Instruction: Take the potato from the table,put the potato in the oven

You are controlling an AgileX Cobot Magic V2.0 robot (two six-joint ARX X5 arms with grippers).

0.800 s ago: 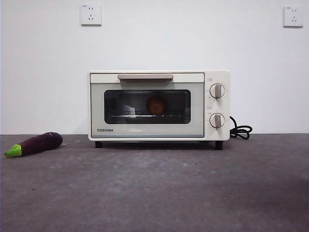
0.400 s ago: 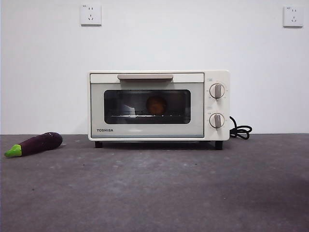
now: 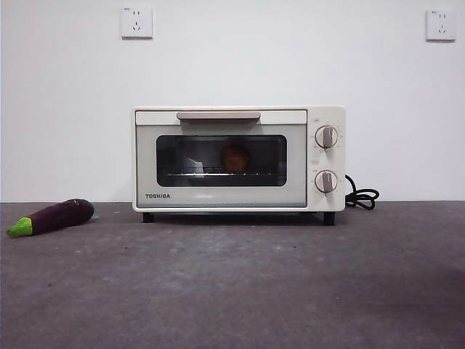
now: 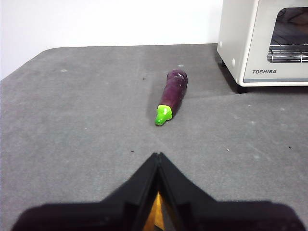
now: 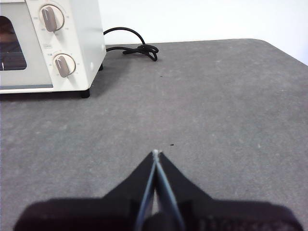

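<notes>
From the front, the oven [image 3: 238,160] stands on the bench [image 3: 232,283] against the wall with its door shut, the beige bar handle [image 3: 218,115] up against the top edge, and through the dark glass window the potato [image 3: 235,157] shows as a round orange-brown lump sitting on the wire rack inside. Judging from that, the task looks finished: the potato is off the bench and in the oven behind a closed door, and I see nothing left to do. The eggplant [image 3: 52,217] lies on the bench well off to one side of the oven, untouched, and no arm shows in this view at all. In the left wrist view, the left hand [image 4: 157,156] hangs over bare bench with its two black jaws drawn together to a point, holding nothing and touching nothing; the eggplant [image 4: 172,95] lies ahead of it, apart from it, and a corner of the oven [image 4: 262,41] with part of its window is beyond that. In the right wrist view, the right hand [image 5: 155,154] is likewise pressed together at the tips, empty and clear of everything, over open bench; the knob side of the oven [image 5: 67,41] and the coiled black cord [image 5: 137,48] lie well apart from it.
</notes>
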